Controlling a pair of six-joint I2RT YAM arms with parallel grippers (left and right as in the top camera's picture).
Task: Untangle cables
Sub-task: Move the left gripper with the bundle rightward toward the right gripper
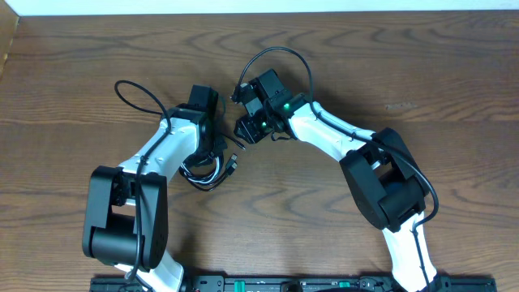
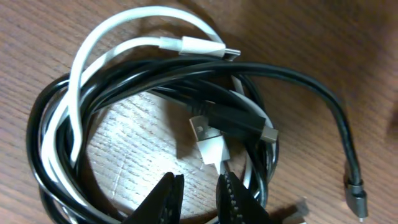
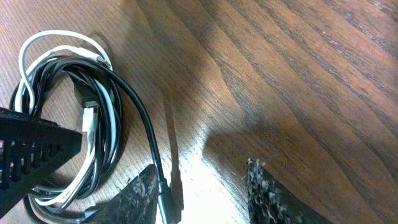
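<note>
Brown wooden table [image 1: 422, 73], grain running across. Cables [image 1: 207, 172] bunched in one coil near the middle, right under the left arm. White cord [image 2: 124, 25] wound through black loops [image 2: 298, 78]. Left gripper [image 2: 202, 190] low over the coil, jaws parted a sliver, clamping nothing. Right gripper [image 3: 205, 186] partly open and empty, black plug [image 3: 163, 200] beside one finger.

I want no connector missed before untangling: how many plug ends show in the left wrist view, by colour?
White plug ends: 2
Black plug ends: 2, maybe a third at the bottom edge
Total: 4 sure
</note>
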